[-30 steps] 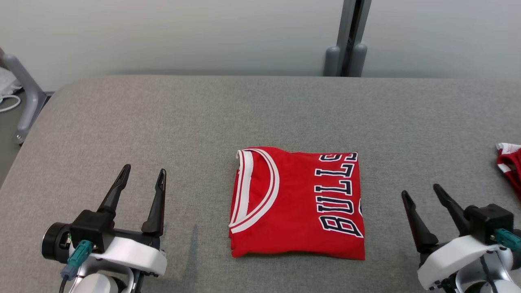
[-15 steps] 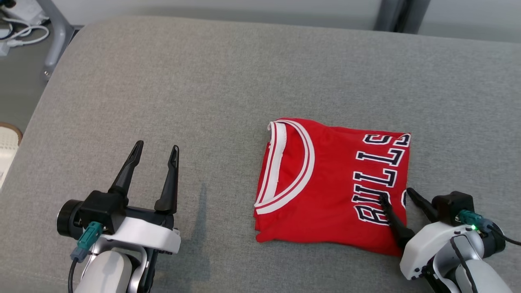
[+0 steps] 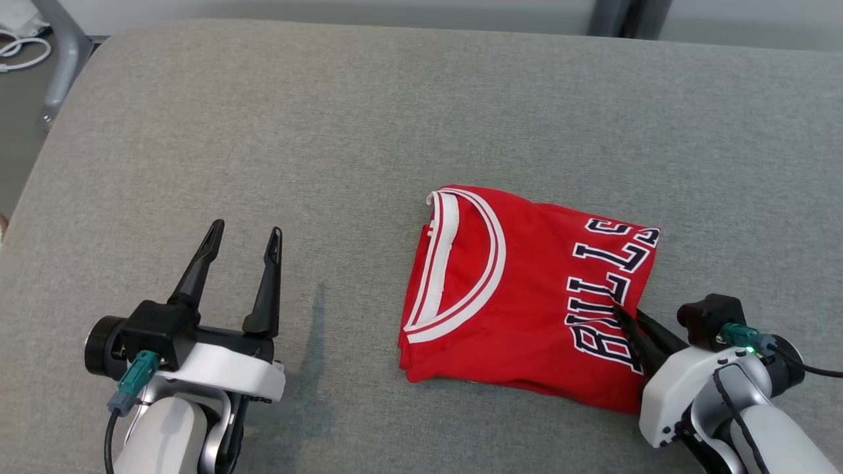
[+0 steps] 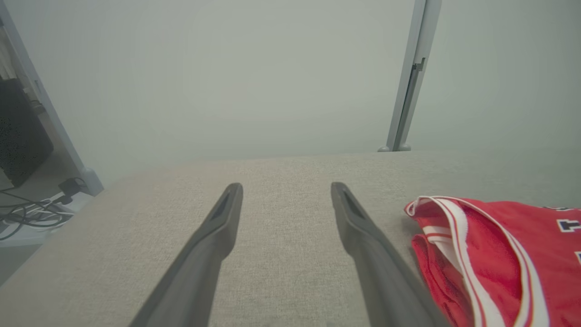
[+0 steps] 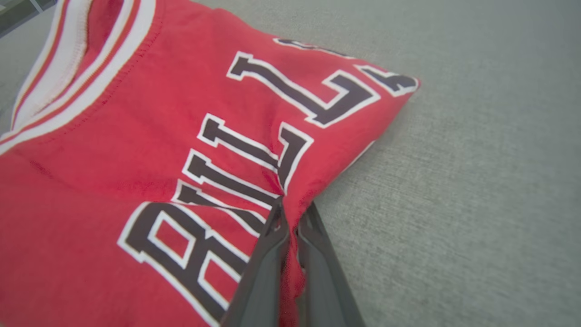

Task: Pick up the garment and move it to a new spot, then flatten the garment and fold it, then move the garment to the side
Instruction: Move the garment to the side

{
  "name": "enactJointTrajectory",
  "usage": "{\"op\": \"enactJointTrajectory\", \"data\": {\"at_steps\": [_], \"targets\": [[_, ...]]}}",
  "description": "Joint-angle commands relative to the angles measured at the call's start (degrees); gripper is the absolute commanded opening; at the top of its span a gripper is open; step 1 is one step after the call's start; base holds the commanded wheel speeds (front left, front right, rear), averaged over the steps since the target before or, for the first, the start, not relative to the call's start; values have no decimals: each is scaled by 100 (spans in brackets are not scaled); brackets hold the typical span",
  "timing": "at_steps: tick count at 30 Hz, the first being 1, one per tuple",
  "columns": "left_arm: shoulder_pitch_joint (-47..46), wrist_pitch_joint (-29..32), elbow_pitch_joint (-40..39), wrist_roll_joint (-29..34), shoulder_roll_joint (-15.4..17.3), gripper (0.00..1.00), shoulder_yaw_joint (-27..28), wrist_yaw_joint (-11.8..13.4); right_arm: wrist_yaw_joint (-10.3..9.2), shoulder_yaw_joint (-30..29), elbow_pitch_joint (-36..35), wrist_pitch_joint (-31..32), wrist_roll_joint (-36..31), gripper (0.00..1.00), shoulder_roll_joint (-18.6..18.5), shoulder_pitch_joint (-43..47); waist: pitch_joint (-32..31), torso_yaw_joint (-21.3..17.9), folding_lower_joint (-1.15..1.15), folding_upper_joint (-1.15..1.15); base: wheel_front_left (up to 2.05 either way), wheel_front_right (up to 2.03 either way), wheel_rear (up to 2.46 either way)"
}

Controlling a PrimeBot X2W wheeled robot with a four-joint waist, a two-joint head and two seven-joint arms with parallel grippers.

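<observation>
The garment is a folded red jersey [image 3: 527, 296] with white neck trim and dark letters, lying on the grey table [image 3: 369, 131]. My right gripper [image 3: 627, 313] is shut on the jersey's right edge, pinching the red cloth [image 5: 290, 200] between both fingers. The fabric bunches at the pinch in the right wrist view, where the gripper [image 5: 290, 209] closes. To the left of the jersey, my left gripper [image 3: 244, 234] stands open above bare table, nothing between its fingers. In the left wrist view the left gripper [image 4: 286, 190] points past the jersey's collar [image 4: 463, 236].
A grey post [image 4: 408, 77] stands behind the table's far edge. Cables [image 3: 20, 49] lie on the floor at the far left, beside a metal leg [image 3: 62, 46]. Bare table surface stretches left of and beyond the jersey.
My right gripper has come onto the jersey's right edge and shut on it; the jersey has skewed slightly. The camera has tilted down and shifted. The left gripper stays open.
</observation>
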Motion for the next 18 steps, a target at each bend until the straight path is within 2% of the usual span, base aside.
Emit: {"op": "enactJointTrajectory", "data": {"at_steps": [1, 12, 18], "targets": [[12, -22, -11, 30, 46, 100, 32, -16, -8, 10, -27, 73, -65, 0, -183, 128, -33, -162, 0, 0, 0, 0, 0], [-47, 59, -440, 138, 298, 100, 67, 2, -6, 219, -1361, 489, -275, 0, -1389, -25, 164, -1434, 0, 0, 0, 0, 0], [-242, 268, -705, 253, 459, 100, -26, -35, -6, 192, -1557, 376, -172, 0, -1922, -578, 532, -1987, 0, 0, 0, 0, 0]]}}
